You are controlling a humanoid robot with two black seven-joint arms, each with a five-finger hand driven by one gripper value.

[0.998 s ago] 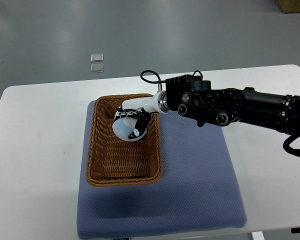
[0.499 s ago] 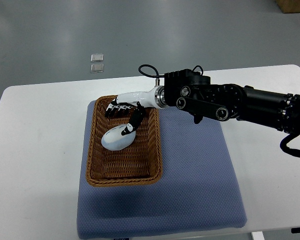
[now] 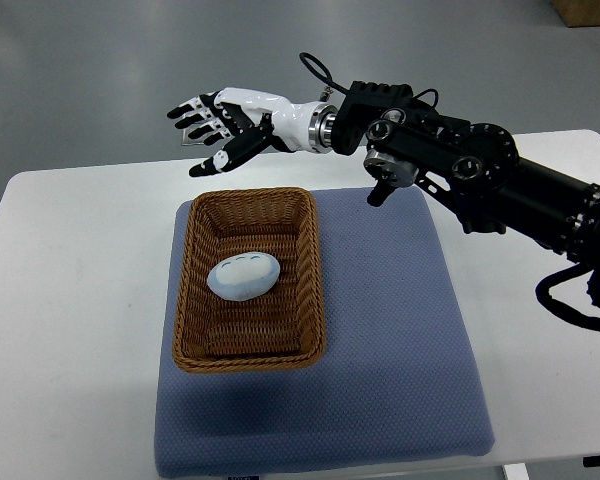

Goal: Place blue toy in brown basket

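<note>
i find the pale blue egg-shaped soft toy (image 3: 244,276) lying loose inside the brown woven wicker basket (image 3: 184,300), toward its far half. my right hand (image 3: 223,118) hangs beyond the basket's far rim, fingers spread, gripping nothing. the toy looks light and squashy, though texture is unclear; i would grip across its middle.

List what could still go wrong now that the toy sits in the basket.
1. The blue toy is rounded and lies loose in the brown basket, so a bump to the basket could probably roll it about.
2. The right hand hangs open above the basket's far rim; a low pull-back might clip that rim and shift the basket on the blue mat.
3. The loose cable at the wrist could snag.
</note>
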